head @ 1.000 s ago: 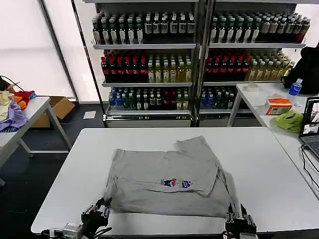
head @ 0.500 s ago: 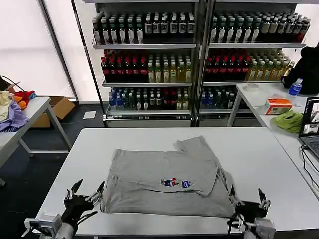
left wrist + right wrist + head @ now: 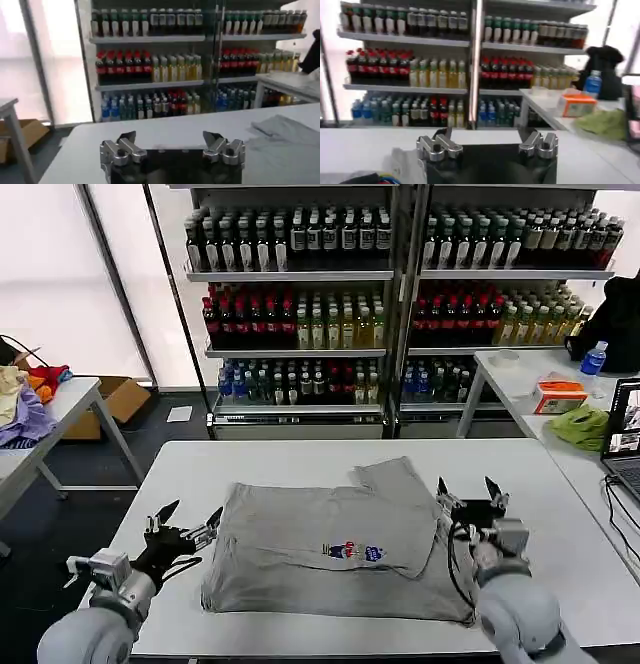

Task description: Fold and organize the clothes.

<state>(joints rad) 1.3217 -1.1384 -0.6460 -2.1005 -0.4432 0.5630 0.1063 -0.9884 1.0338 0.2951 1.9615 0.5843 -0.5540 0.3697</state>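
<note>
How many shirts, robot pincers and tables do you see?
Grey shirts: 1, the folded grey shirt
Pincers: 2, left pincer and right pincer, both open
Tables: 3, the main table, left table, right table
Total: 6

A folded shirt (image 3: 335, 546) lies on the counter (image 3: 520, 494), nearer its front edge than its back edge and about midway between its left and right edges, with one sleeve (image 3: 400, 481) reaching toward the back. The left gripper (image 3: 183, 527) sits over the counter just beside the shirt's left edge, and the right gripper (image 3: 468, 496) just beside its right edge, farther back. Behind the counter stand shelves of bottles (image 3: 390, 294); a side table (image 3: 60, 409) with heaped fabrics (image 3: 22, 402) lies off to the left, another table (image 3: 520, 379) to the right.
</note>
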